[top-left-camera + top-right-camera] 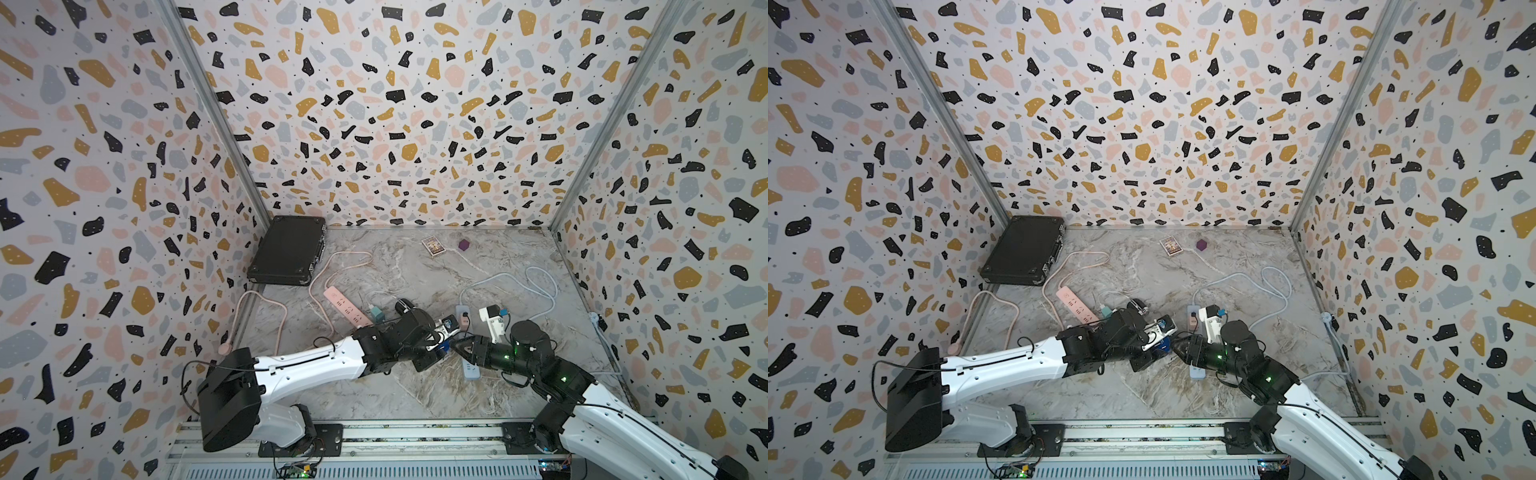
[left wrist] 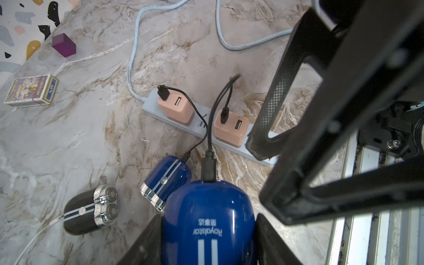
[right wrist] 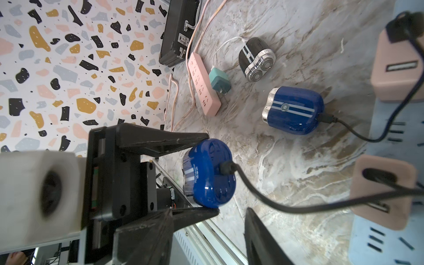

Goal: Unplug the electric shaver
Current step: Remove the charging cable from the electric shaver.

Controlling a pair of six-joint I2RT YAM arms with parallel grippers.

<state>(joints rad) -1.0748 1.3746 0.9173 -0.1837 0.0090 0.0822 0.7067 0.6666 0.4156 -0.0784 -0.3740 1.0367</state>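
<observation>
Blue shaver sat right up close, squeezed tight between the left gripper fingers, with one black cord plugged into it. It was one of three shavers, with a second blue shaver and a black shaver. Two pink chargers sat on one blue power strip nearby. The right gripper fingers stood apart, holding nothing, one tip just beside a charger.

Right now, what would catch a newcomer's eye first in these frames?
The eye goes to the blue shaver clamped in the left gripper mid-table, a black cable plugged into its end. Right beside it, the right gripper stands open at the pale blue power strip carrying two pink adapters. A second blue shaver and a black shaver lie on the marble table.
</observation>
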